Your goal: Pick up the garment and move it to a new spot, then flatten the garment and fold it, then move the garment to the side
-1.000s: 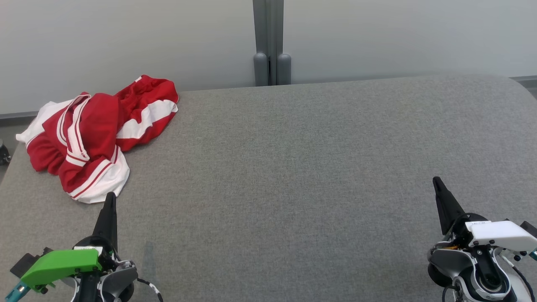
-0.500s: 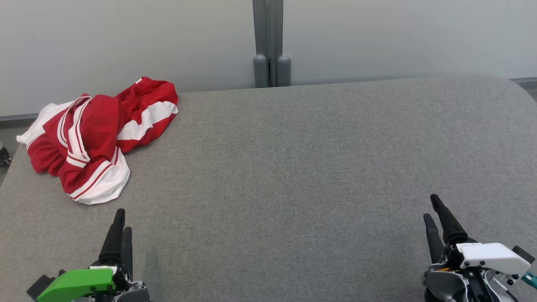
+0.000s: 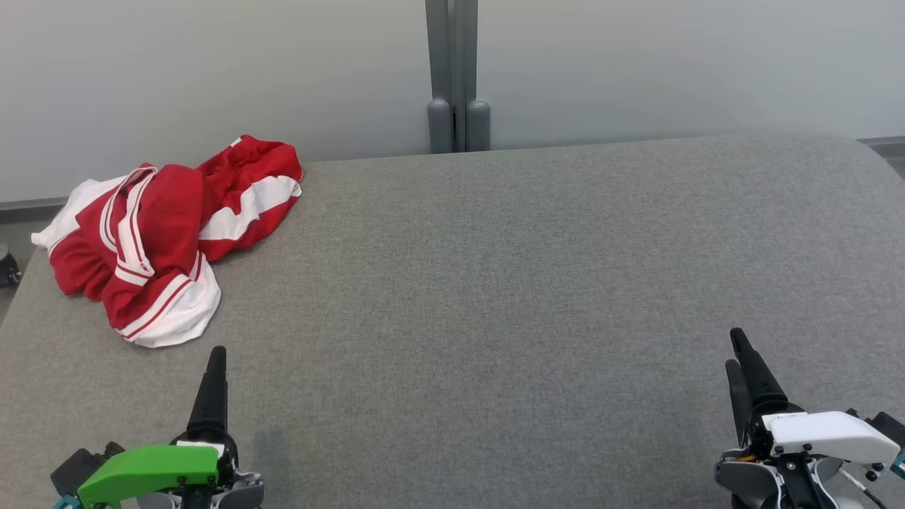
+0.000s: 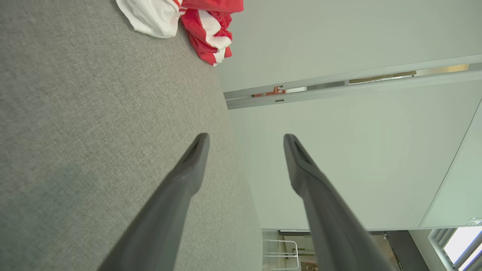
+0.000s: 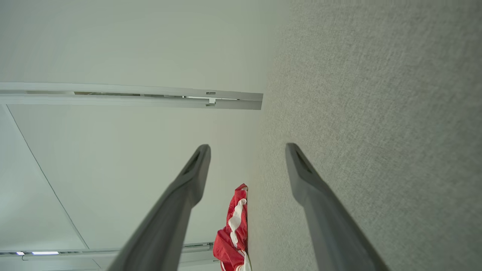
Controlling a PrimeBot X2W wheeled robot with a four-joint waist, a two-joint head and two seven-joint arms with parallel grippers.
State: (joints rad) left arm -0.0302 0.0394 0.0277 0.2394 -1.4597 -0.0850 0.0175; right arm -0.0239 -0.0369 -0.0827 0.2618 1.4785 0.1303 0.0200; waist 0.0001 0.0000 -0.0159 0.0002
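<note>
Stretching across the head view is the grey fabric-covered surface (image 3: 509, 297), wide and bare through its middle and right. Behind it stands a pale wall with a grey post (image 3: 458, 71) rising at the centre.

Over in the far left corner sits the garment (image 3: 159, 233), red with white stripes and panels. It is bunched in a crumpled heap, and its left side reaches the surface's edge. Nothing about it is flat or folded.

Down at the near edge wait the two arms. The left gripper (image 3: 216, 355), under its green housing, points up toward the heap's near white hem, close to it but clearly apart. The right gripper (image 3: 733, 348), under its white housing, is well apart from the cloth, at the opposite near corner. Both wrist views show the same thing: two dark fingers spread wide with nothing between them.

So this looks like the very first step, the pick-up, and no cloth is in hand yet. The next move likely falls to the left arm, which must reach forward and drop its open jaws over a raised fold. It must then pinch enough layers to lift the whole bundle toward the open middle.
</note>
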